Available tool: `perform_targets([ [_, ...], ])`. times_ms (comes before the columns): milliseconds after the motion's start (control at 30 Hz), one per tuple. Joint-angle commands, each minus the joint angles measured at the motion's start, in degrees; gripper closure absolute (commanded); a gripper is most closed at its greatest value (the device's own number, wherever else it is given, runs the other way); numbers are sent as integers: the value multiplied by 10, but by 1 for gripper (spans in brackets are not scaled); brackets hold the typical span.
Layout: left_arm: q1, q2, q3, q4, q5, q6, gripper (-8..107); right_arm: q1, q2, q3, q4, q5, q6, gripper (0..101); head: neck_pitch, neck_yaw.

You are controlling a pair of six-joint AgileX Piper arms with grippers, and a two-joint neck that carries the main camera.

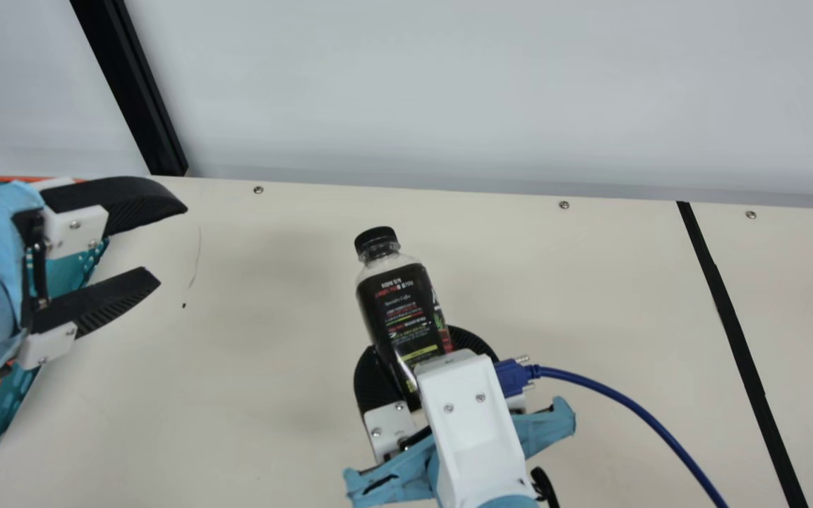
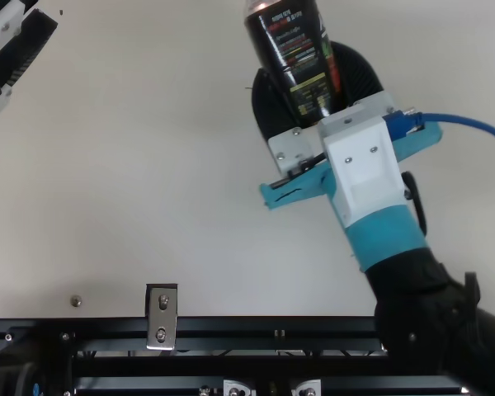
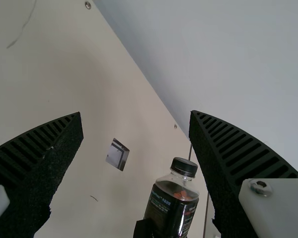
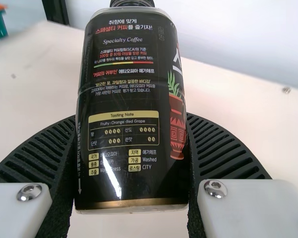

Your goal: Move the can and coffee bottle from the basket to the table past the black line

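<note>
Between the basket (image 1: 71, 271) and the line (image 1: 730, 324) on the tabletop (image 1: 272, 395), our right jaws hold the bottle (image 1: 406, 310), closed on its lower body from both sides. Our left jaws are wide apart and empty beside the basket. We judge the bottle light to middling, fairly stiff but able to dent, its smooth label a little slippery; how full it is we can't tell. Gripped so low, it could tip or twist, so we'd favour mid-body, squeezing firmly but not hard.
</note>
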Motion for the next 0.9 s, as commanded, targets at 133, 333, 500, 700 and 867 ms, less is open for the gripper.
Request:
perform_targets([
  [133, 0, 0, 0, 0, 0, 0, 9, -61, 0, 33, -81, 39, -53, 101, -3, 4],
  [333, 0, 0, 0, 0, 0, 0, 9, -125, 3, 45, -142, 81, -84, 101, -3, 4],
  [500, 0, 0, 0, 0, 0, 0, 9, -165, 6, 43, -192, 106, -74, 101, -3, 4],
  [700, 0, 0, 0, 0, 0, 0, 9, -198, 10, 30, -248, 134, -41, 101, -3, 4],
  [867, 0, 0, 0, 0, 0, 0, 9, -214, 19, 13, -285, 152, -4, 101, -3, 4],
])
